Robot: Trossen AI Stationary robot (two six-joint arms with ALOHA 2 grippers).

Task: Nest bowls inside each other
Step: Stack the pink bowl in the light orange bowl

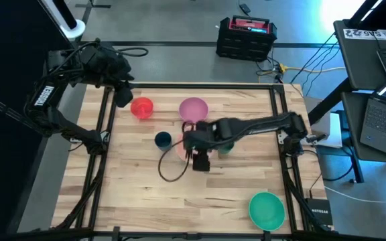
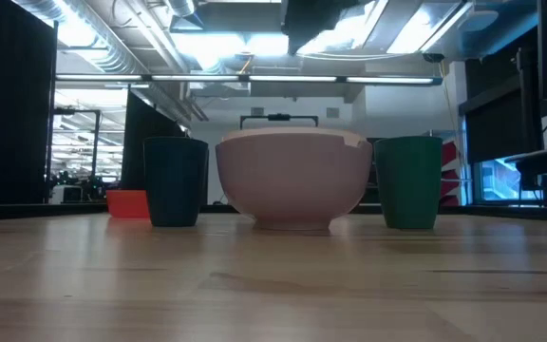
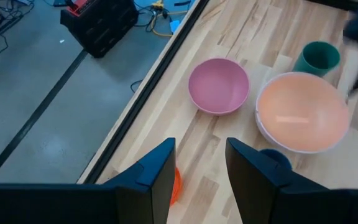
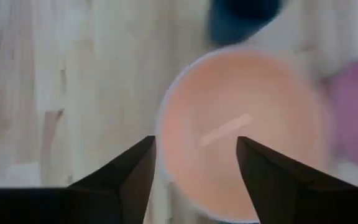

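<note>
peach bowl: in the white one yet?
Yes. The peach bowl sits nested inside the white bowl, whose rim shows around its edge.

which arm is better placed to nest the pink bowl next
Right, probably. Its claw hangs open over the peach bowl, with the pink bowl beside it. The left claw waits at the table's far edge.

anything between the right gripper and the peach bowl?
Nothing visible. The right gripper is open, directly over the peach bowl, which sits nested in the white bowl. The pink bowl, dark blue cup and dark green cup stand beside it, not between.
</note>
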